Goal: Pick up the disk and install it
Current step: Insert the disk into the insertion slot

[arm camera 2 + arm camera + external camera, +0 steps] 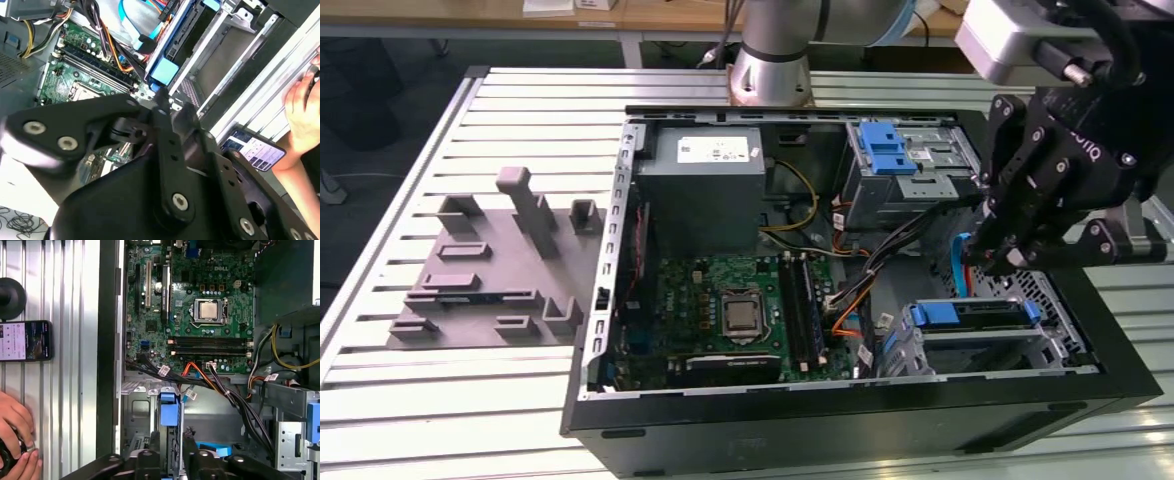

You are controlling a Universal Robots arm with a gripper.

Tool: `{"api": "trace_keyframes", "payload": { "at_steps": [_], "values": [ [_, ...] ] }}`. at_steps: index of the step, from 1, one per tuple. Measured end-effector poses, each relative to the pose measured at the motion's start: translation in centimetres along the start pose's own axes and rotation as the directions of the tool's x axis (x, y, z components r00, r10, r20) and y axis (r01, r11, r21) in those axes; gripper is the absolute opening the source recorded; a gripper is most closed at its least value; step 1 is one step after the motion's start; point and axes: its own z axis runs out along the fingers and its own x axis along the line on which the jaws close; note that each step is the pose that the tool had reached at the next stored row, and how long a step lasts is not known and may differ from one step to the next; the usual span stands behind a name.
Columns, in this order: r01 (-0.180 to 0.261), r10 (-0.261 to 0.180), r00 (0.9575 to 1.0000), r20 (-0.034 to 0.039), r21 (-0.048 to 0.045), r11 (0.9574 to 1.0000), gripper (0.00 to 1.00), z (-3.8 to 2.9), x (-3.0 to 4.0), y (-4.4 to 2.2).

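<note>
While the gripper (983, 262) hangs above the open computer case (854, 410) | finger state: partly open, cannot tell whether moving | disk (974, 314) seated in the drive bay by the case's front corner | phone (25, 340) on table (454, 400).

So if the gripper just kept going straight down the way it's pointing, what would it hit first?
Probably the disk in its blue carrier, seated on edge in the drive cage. In the first wrist view the gripper sits directly over the carrier's top edge. Depth is hard to judge, so contact may already be close.
</note>
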Motion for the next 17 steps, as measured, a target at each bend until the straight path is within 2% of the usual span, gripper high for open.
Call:
{"api": "trace_keyframes", "payload": {
  "at_steps": [3,5,6,17],
  "values": [
    [0.0,0.0,1.0,-0.0002,0.0001,1.0,0.24,0.51,0.0,-0.01],
    [0.0,0.0,1.0,-0.0004,0.0,1.0,0.13,0.58,0.0,-0.01],
    [0.0,0.0,1.0,-0.0004,0.0,1.0,0.11,0.58,0.0,-0.01],
    [0.0,0.0,1.0,-0.0001,0.0,1.0,0.11,0.69,0.0,-0.01]
  ]
}}
